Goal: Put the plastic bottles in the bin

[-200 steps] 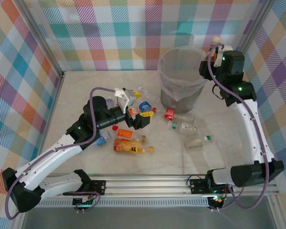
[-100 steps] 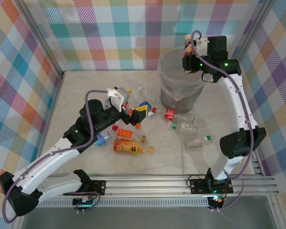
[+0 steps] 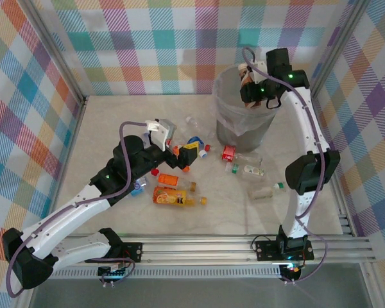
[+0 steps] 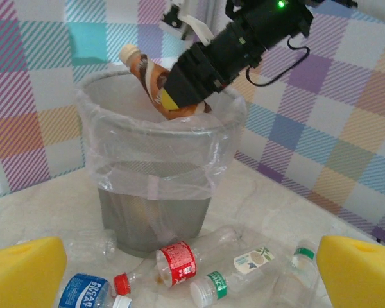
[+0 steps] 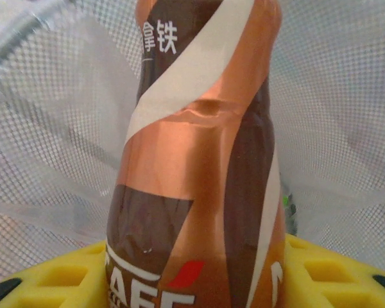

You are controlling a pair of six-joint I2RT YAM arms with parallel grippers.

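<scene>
Now the right fingers (image 5: 58, 282) pinch a brown coffee bottle (image 4: 153, 80), tilted over the bin (image 3: 226, 112) at the desk's (image 3: 115, 128) 1 o'clock. Best to release only once the bottle is well inside the rim, clear of the liner. The left fingers (image 4: 25, 269) are spread above the loose bottles (image 3: 173, 192) at the bin's 7 o'clock.

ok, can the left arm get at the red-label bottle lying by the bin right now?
Probably yes. The red-label bottle lies in front of the bin, straight ahead of the left arm's wide-open jaws, nothing over it. The right arm holds a brown bottle over the bin, out of the way.
</scene>
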